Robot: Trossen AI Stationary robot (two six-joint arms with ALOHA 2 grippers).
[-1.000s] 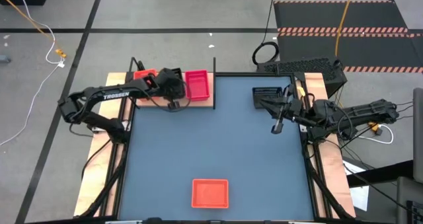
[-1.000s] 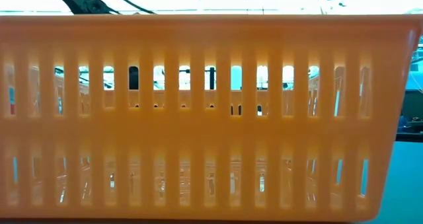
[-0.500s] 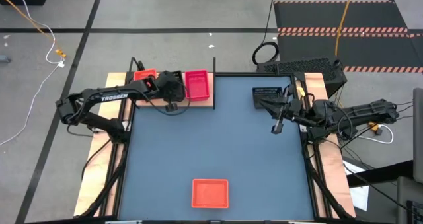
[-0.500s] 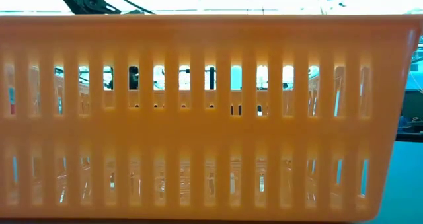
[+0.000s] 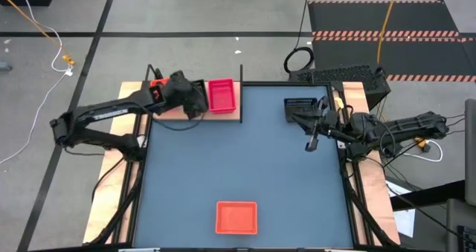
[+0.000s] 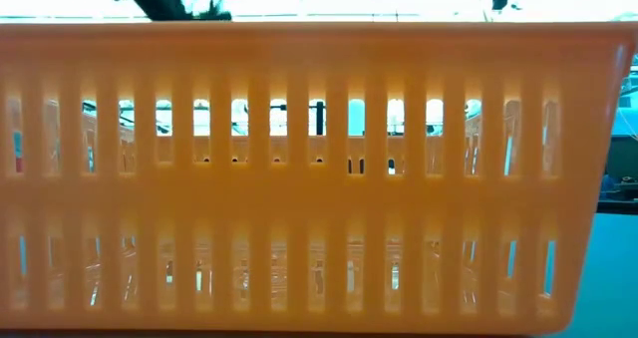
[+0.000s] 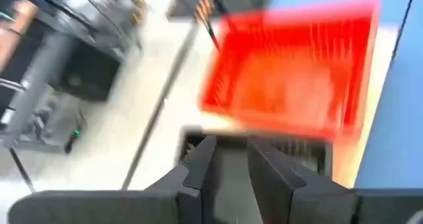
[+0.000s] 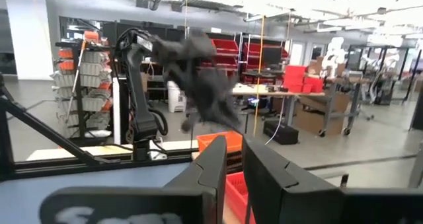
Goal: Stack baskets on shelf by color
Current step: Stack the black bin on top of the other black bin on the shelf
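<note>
The shelf (image 5: 223,117) stands at the table's far left. On it a pink-red basket (image 5: 222,94) rests on its base, and an orange basket (image 5: 158,84) half shows behind my left arm. My left gripper (image 5: 193,109) hovers open above the shelf between the two. In the left wrist view the rim of a black basket (image 7: 297,147) lies just beyond its fingers (image 7: 229,145), in front of the pink-red basket (image 7: 291,72). Another black basket (image 5: 300,107) sits on the table at the far right. Beside it my right gripper (image 5: 312,143) is raised, its fingers (image 8: 234,151) a narrow gap apart and empty.
An orange-red basket (image 5: 236,216) sits near the table's front edge and fills the low view (image 6: 299,178). Thin black posts (image 5: 242,77) rise at the shelf's corners. Open blue-grey tabletop (image 5: 245,155) lies between the shelf, the right arm and the front basket.
My left gripper has risen from the shelf's front part and drawn back a little toward the table's far left, with the arm's elbow swinging left. No basket has moved. My right arm has kept still.
</note>
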